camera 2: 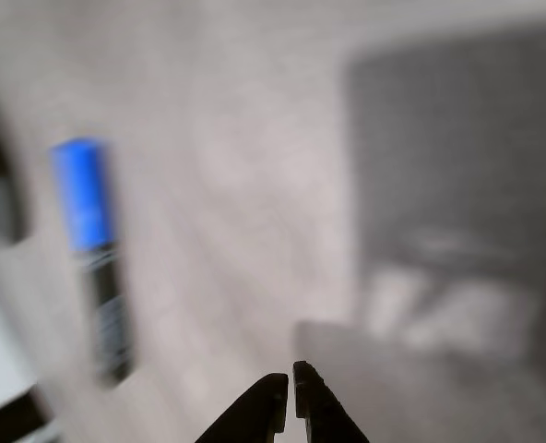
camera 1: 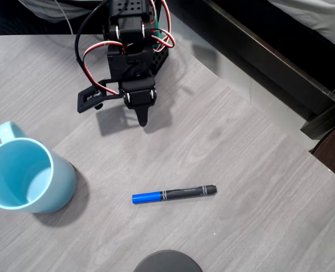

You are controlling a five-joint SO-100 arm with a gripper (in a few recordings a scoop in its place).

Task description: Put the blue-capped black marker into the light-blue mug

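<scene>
Grey wood-grain table (camera 1: 224, 136) is what I see from overhead, with a dark frame running past its upper right corner. My arm (camera 1: 131, 42) sits at the top, black with red wires looped around it, and the hand (camera 1: 143, 119) points down toward the middle of the table, hanging over bare surface with its shadow just beside it. In the wrist view the 2 fingers (camera 2: 324, 420) meet at their tips, so the hand (camera 2: 291, 388) is clenched on nothing.

I see the marker (camera 1: 174, 193) lying flat below the hand, well apart from it, its blue cap pointing left and its black barrel right. In the blurred wrist view the marker (camera 2: 96, 258) lies at the left, cap uppermost. The mug (camera 1: 26, 175) stands upright at the left edge of the overhead view, handle toward the top, well apart from the marker.
</scene>
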